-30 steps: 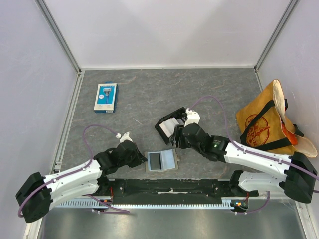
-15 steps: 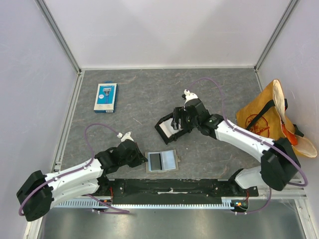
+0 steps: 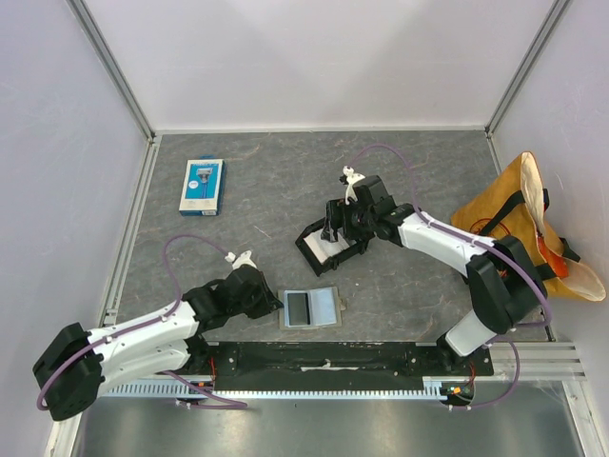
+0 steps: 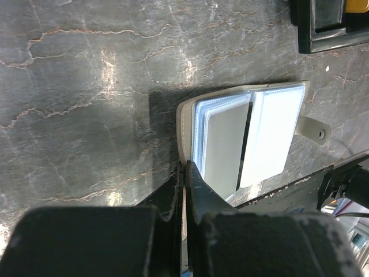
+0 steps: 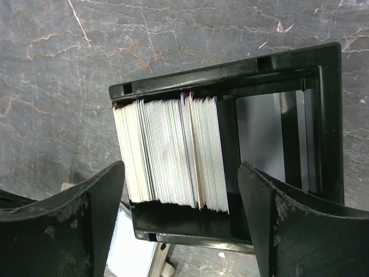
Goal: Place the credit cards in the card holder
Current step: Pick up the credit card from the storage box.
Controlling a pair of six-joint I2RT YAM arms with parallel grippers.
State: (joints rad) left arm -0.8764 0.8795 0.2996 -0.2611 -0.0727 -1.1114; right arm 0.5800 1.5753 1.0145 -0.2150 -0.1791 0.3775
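Note:
The card holder [image 3: 311,307] lies open near the front edge, with a dark card in its left pocket and a pale one in its right. My left gripper [image 3: 274,303] is shut on the holder's left edge; the left wrist view shows that thin edge pinched between the fingertips [image 4: 185,168] and the clear pockets [image 4: 248,138] beyond. The credit cards [image 5: 173,153] stand on edge as a thick stack in a black tray [image 5: 230,69]. My right gripper [image 5: 181,193] hangs open over the stack [image 3: 328,249], one finger on each side, touching nothing.
A blue-and-white retail pack [image 3: 202,186] lies at the back left. A yellow tote bag [image 3: 504,233] sits against the right wall. Metal rails run along both side walls. A corner of the card holder [image 5: 130,248] shows below the tray in the right wrist view.
My right arm has swung from beside the card holder back to the black tray, and its jaws have opened wider. The left gripper and the holder have stayed put.

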